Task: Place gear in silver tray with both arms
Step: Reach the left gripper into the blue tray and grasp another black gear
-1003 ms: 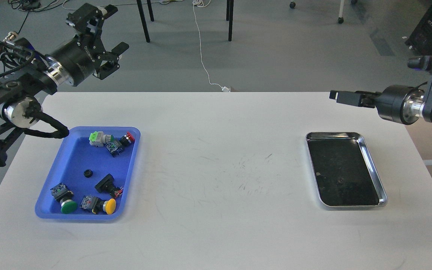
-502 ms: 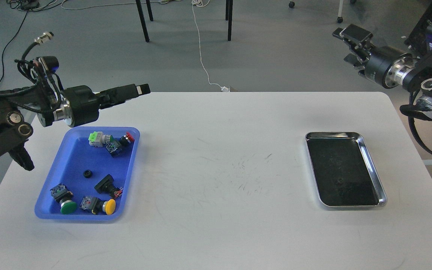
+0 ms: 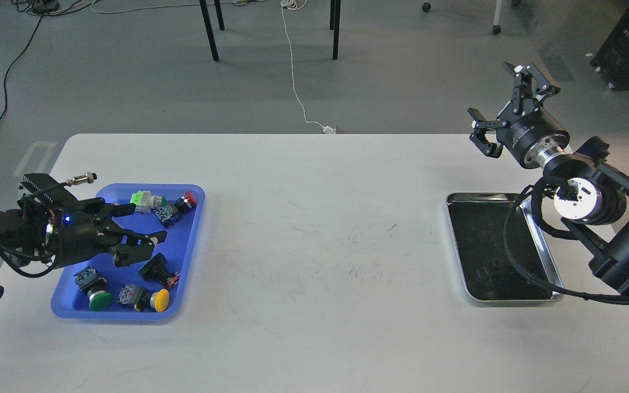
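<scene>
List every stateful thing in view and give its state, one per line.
left gripper: open, low over the blue tray, holding nothing visible
right gripper: open, raised beyond the table's far edge, empty
silver tray: empty, flat on table
blue tray: holds several push-button switches
gear: not visible, hidden if under the left gripper

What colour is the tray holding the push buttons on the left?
Blue. The plastic tray shows best in the head view, the only view given.
</scene>
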Robot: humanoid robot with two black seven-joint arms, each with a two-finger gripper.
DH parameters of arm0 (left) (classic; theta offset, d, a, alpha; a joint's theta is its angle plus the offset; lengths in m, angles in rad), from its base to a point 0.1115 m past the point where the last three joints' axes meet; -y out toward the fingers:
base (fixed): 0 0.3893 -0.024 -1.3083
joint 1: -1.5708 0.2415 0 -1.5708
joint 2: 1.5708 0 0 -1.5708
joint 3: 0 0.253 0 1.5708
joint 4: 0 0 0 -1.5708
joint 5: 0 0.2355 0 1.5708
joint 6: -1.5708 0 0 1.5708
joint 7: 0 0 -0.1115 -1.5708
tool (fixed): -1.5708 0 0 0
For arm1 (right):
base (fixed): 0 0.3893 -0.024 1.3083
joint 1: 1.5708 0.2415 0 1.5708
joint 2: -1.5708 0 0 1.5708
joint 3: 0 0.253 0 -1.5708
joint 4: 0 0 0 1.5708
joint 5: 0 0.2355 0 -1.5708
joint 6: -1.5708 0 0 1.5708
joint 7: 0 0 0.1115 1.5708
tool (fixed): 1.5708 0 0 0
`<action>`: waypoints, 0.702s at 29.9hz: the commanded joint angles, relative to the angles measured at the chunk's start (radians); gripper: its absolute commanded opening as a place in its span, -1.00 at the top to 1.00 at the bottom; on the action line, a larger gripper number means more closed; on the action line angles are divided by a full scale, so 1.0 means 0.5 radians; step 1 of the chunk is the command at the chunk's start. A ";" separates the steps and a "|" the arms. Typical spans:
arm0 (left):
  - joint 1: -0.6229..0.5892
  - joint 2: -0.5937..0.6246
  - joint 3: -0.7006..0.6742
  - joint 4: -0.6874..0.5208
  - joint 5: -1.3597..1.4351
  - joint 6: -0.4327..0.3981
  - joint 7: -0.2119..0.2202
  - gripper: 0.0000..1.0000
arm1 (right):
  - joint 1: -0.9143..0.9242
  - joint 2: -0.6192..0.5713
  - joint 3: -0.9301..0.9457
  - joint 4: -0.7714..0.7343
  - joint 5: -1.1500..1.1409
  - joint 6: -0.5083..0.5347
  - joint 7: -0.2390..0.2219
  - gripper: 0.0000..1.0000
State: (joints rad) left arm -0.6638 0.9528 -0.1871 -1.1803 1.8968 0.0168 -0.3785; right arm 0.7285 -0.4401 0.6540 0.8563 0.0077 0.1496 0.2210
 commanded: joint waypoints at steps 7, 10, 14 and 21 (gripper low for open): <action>0.033 -0.148 0.052 0.354 -0.020 -0.006 -0.004 -0.41 | 0.003 -0.013 -0.044 0.005 0.000 -0.002 0.000 -0.94; 0.033 -0.154 0.064 0.354 -0.023 -0.012 -0.007 -0.35 | 0.000 -0.010 -0.050 0.005 -0.003 -0.002 0.000 -0.94; 0.036 -0.154 0.064 0.354 -0.023 -0.021 -0.010 -0.29 | 0.000 -0.013 -0.056 0.005 -0.006 -0.008 -0.003 -0.94; 0.039 -0.157 0.067 0.373 -0.029 -0.113 -0.007 -0.10 | 0.013 -0.016 -0.072 0.005 -0.006 -0.014 -0.003 -0.94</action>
State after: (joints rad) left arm -0.6459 0.8755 -0.1534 -1.0008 1.8833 -0.0252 -0.3831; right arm 0.7326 -0.4475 0.6202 0.8591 0.0046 0.1445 0.2195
